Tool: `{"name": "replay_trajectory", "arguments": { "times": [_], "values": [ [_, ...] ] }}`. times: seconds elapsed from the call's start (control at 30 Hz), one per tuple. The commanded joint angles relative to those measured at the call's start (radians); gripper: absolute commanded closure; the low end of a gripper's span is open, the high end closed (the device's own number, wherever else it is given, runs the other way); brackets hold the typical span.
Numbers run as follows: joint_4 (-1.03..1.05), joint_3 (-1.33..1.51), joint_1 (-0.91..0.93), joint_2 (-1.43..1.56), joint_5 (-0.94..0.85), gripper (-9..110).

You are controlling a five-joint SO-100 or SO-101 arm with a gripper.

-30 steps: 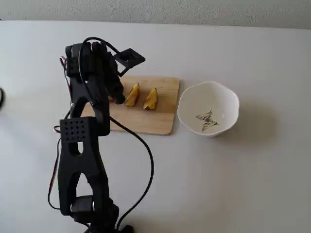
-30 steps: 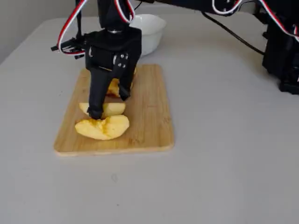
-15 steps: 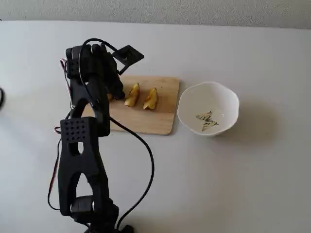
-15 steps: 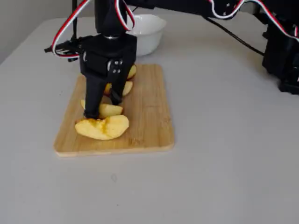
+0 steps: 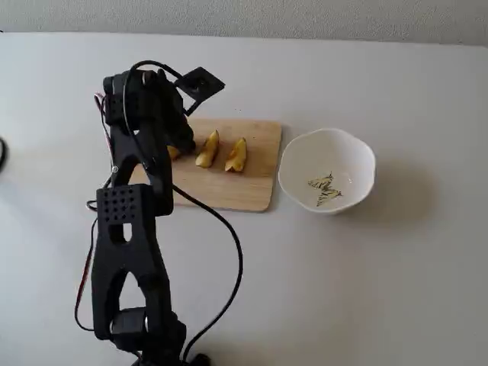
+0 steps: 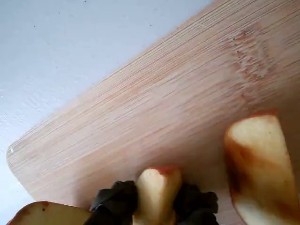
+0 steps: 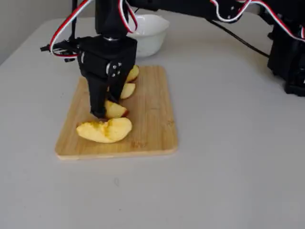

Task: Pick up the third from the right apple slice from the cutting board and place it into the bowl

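The apple slice [image 6: 157, 190], golden-yellow with a reddish tip, lies on the light-wood cutting board [image 6: 187, 93] between my black fingers [image 6: 115, 201], which touch both its sides. My gripper [image 7: 107, 114] points straight down over the board's left part in a fixed view [image 5: 177, 145], where it mostly hides the slice [image 5: 175, 152]. The slice [image 7: 116, 109] rests on the board [image 7: 152, 129]. The white scalloped bowl [image 5: 297, 164], with a butterfly drawing inside, stands empty right of the board [image 5: 244, 191].
Two slimmer wedges [image 5: 207, 149] [image 5: 236, 155] lie on the board toward the bowl. A chunky wedge [image 7: 105, 130] lies close on the slice's other side, at the board's end. The bowl [image 7: 147, 36] stands beyond the board. Cables hang from the arm [image 5: 130, 229].
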Motion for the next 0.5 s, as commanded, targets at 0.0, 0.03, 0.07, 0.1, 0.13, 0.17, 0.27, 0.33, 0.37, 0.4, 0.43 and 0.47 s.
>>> {"name": "replay_trajectory", "arguments": {
  "times": [0.0, 0.03, 0.07, 0.1, 0.13, 0.17, 0.27, 0.33, 0.37, 0.4, 0.43, 0.47],
  "values": [
    [0.029, -0.051, -0.021, 0.008, 0.041, 101],
    [0.048, -0.092, -0.025, 0.008, 0.054, 101],
    [0.067, -0.135, -0.028, 0.009, 0.067, 101],
    [0.084, -0.175, -0.029, 0.020, 0.083, 101],
    [0.094, -0.184, -0.029, 0.049, 0.103, 101],
    [0.100, -0.184, -0.026, 0.086, 0.126, 101],
    [0.120, -0.184, 0.000, 0.212, 0.199, 101],
    [0.132, -0.184, 0.029, 0.298, 0.262, 101],
    [0.138, -0.184, 0.051, 0.344, 0.304, 101],
    [0.143, -0.184, 0.078, 0.391, 0.347, 101],
    [0.152, -0.184, 0.107, 0.436, 0.379, 101],
    [0.160, -0.184, 0.141, 0.479, 0.410, 101]
  ]
}}
